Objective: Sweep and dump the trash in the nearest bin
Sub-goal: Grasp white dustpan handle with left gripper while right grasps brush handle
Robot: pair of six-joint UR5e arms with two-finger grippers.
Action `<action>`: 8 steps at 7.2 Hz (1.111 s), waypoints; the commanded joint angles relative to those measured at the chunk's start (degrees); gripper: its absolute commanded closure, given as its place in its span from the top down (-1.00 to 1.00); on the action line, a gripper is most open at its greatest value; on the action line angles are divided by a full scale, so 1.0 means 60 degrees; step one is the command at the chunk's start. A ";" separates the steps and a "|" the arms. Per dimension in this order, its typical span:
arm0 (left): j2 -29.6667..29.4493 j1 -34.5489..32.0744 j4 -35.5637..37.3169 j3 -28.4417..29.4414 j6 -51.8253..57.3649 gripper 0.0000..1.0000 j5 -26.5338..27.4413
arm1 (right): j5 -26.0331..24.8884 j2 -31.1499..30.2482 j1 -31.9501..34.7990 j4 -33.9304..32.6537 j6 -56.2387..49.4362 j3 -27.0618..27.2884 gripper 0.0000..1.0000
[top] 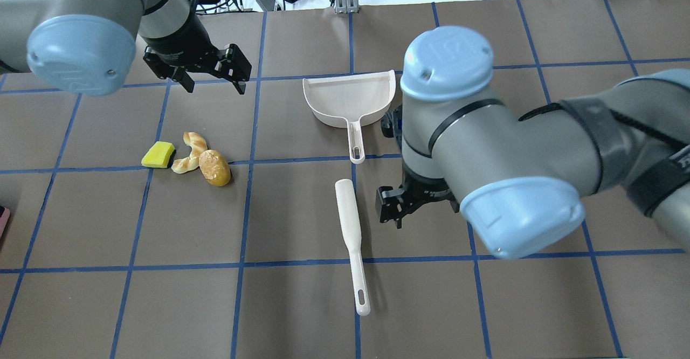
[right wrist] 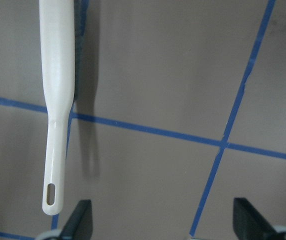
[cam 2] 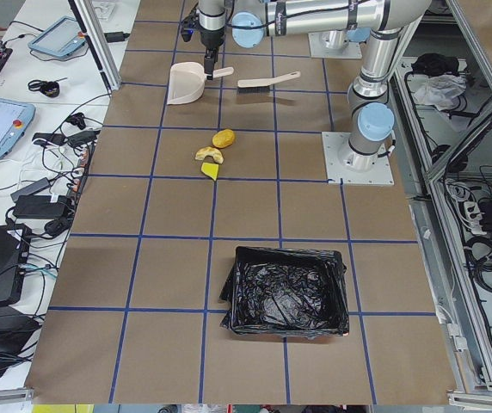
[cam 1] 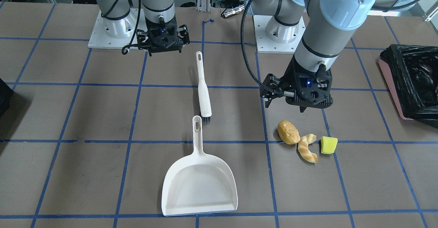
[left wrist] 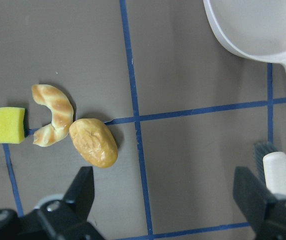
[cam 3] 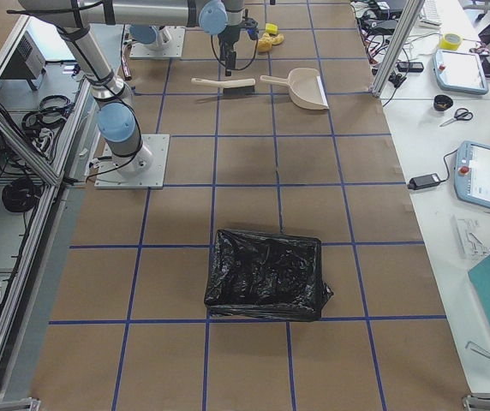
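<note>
The trash lies together on the table: a golden-brown potato-like lump [cam 1: 288, 132], a tan croissant-like twist [cam 1: 307, 148] and a yellow-green sponge cube [cam 1: 329, 144]. All three also show in the left wrist view: the lump [left wrist: 93, 143], the twist [left wrist: 53, 114], the cube [left wrist: 6, 125]. My left gripper [cam 1: 287, 103] hovers open and empty beside them, on the robot's side. The pink bin [cam 1: 393, 87] with its black bag stands at the table's end on my left. My right gripper [top: 391, 216] hovers open and empty next to the brush.
A white dustpan [cam 1: 200, 187] lies mid-table, its handle toward a white brush [cam 1: 204, 87] that lies in line with it. The brush handle shows in the right wrist view [right wrist: 58, 100]. A second black-lined container [cam 3: 266, 274] stands at the table's right end.
</note>
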 commanded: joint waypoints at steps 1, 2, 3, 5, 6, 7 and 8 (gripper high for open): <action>-0.0943 -0.0808 0.1065 0.0127 -0.0808 1.00 -0.0403 | -0.0010 -0.0036 0.1323 -0.2119 0.1252 0.1630 1.00; -0.1382 -0.1322 0.1302 0.0288 -0.0944 1.00 -0.0330 | -0.0010 0.0022 0.1779 -0.3483 0.1763 0.2350 1.00; -0.1735 -0.1689 0.1318 0.0362 -0.1250 1.00 -0.0314 | 0.0005 0.0022 0.2015 -0.3859 0.2130 0.2850 1.00; -0.2409 -0.2524 0.2105 0.0363 -0.1868 1.00 -0.0109 | 0.0005 0.0110 0.2529 -0.4622 0.2193 0.3192 0.99; -0.2804 -0.2876 0.2458 0.0348 -0.1912 1.00 0.0398 | 0.0092 0.0429 0.2603 -0.4697 0.2338 0.3148 0.99; -0.3112 -0.3242 0.2606 0.0348 -0.2637 0.98 0.0694 | 0.0600 0.0810 0.2633 -0.5263 0.2354 0.3134 0.99; -0.3405 -0.3347 0.3101 0.0348 -0.3123 1.00 0.0638 | 0.0475 0.0929 0.2691 -0.5486 0.2325 0.3133 0.98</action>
